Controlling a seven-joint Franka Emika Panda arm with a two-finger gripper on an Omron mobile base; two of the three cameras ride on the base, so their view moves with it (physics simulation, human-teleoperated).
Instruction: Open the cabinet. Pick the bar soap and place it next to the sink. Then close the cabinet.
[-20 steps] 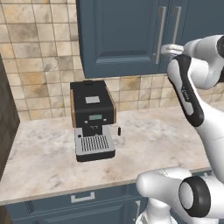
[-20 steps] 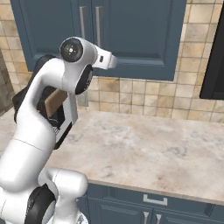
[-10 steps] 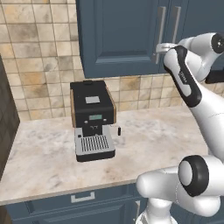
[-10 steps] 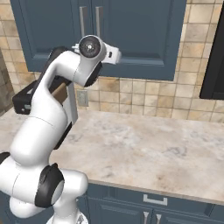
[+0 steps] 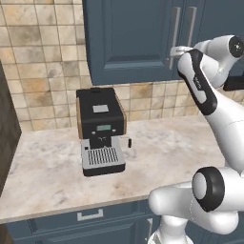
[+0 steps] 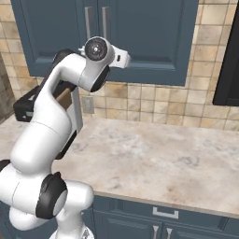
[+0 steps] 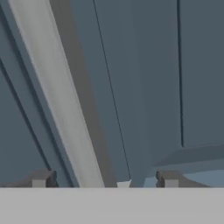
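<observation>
the gripper [image 7: 103, 178] is at the cabinet [image 5: 128, 43] door, its two fingertips standing wide on both sides of the lower end of the silver bar handle [image 7: 61, 100], not yet pressing it. the handle looks stiff, smooth and perhaps slippery, so i think a grip around its lower part is best. the doors are closed. below stand the coffee machine [image 5: 101, 129] and the counter [image 6: 163, 158].

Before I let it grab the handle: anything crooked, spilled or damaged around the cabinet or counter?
Nothing stands out. The cabinet doors are shut and flush, its handle sits between the open gripper fingertips, and the coffee machine stands upright on the counter.
</observation>
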